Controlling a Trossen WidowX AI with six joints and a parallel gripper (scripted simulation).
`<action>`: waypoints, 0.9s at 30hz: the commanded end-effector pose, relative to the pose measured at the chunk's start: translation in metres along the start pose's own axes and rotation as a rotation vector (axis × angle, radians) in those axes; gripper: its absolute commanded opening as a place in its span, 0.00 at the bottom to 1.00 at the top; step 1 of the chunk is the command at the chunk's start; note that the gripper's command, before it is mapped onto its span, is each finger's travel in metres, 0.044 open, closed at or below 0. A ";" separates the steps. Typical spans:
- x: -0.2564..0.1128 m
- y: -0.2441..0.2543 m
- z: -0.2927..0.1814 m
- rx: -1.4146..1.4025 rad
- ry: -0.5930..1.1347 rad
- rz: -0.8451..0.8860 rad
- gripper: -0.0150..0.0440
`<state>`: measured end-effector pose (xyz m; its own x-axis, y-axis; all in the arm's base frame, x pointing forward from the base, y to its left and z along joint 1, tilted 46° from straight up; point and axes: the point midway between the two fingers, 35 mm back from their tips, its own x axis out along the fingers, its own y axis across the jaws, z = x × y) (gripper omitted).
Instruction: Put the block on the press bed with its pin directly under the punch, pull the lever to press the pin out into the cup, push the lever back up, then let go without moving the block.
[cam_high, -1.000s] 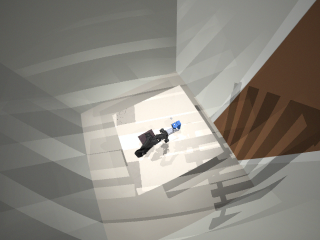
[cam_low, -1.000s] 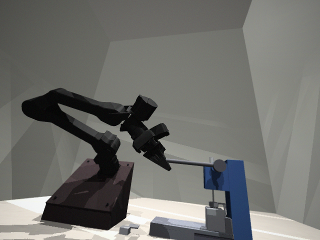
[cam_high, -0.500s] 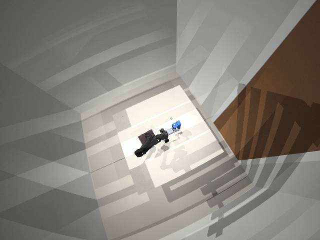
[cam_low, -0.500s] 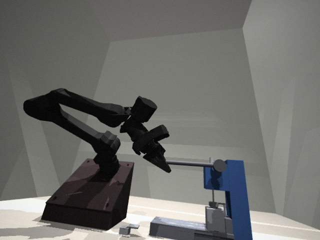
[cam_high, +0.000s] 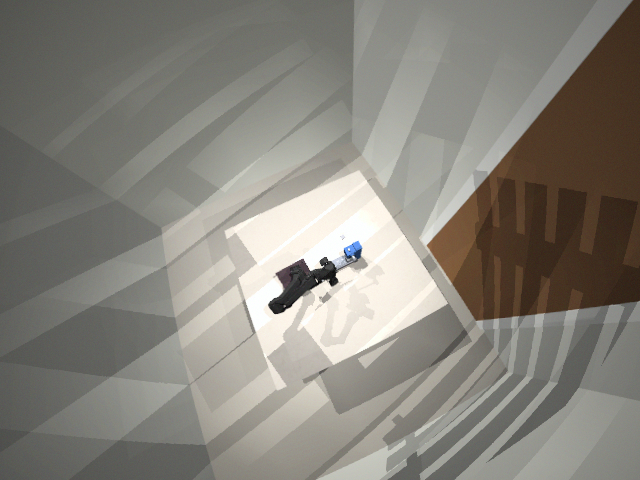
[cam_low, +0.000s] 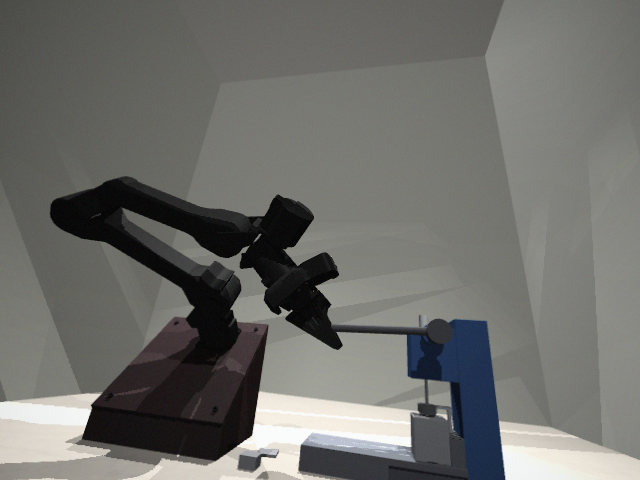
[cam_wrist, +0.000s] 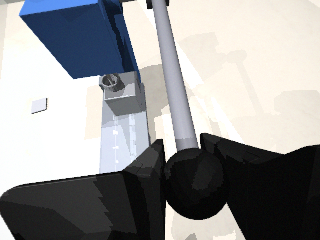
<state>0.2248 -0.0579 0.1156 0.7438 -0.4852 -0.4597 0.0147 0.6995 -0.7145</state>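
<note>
With the gripper (cam_high: 330, 279) (cam_low: 338, 345) (cam_wrist: 181, 142) closed around the lever's black ball knob (cam_wrist: 196, 183), the move should follow the lever's (cam_low: 377, 329) (cam_wrist: 172, 75) arc smoothly; the block (cam_low: 430, 438) (cam_wrist: 125, 97) sits on the press bed (cam_high: 343, 262) (cam_low: 356, 454) (cam_wrist: 125, 145), inward from the desk's (cam_high: 310, 217) edges.

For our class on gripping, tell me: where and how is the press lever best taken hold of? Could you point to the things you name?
Best gripped, I'd judge, by the black ball (cam_wrist: 196, 184) at its free end, the fingers on either side, coming down at a slant from the end away from the blue press (cam_low: 478, 392) (cam_wrist: 75, 42). The lever (cam_low: 379, 329) (cam_wrist: 172, 75) is a thin, near-level rod; the ball is wider than it.
</note>
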 end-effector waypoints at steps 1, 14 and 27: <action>0.001 0.001 0.001 0.000 -0.007 0.007 0.25; 0.005 0.001 -0.002 0.000 -0.007 0.007 0.25; 0.008 0.001 -0.004 0.000 -0.008 0.007 0.25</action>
<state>0.2263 -0.0646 0.1095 0.7418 -0.4880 -0.4599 0.0167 0.6991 -0.7148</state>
